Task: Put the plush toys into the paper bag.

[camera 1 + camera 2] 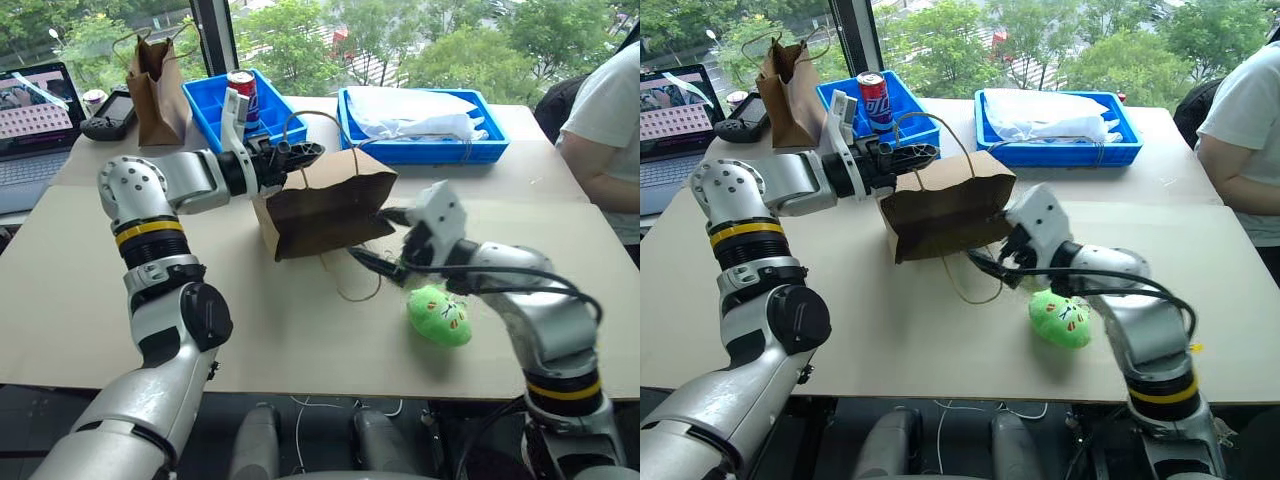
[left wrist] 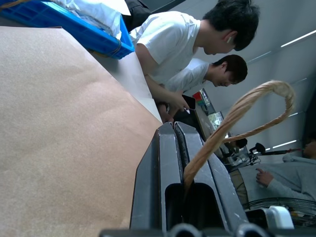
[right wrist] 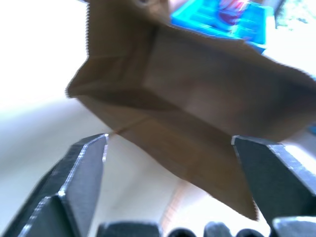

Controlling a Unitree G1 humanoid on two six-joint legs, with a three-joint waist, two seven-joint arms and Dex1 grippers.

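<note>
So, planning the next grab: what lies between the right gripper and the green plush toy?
In the left eye view, a black cable runs between the right gripper from the green plush toy.

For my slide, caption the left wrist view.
Left gripper shut on paper bag's twisted handle.

Table layout — paper bag mid-table

Paper bag point(image 1: 325, 205) sits centre on the table point(image 1: 90, 300); plush toy point(image 1: 440, 316) lies nearer the robot, to the bag's right. Behind the bag — two trays point(image 1: 415, 125) side by side, can point(image 1: 243, 92) in the left one. Narrow bag point(image 1: 155, 90) and laptop point(image 1: 35, 110) far left.
</note>
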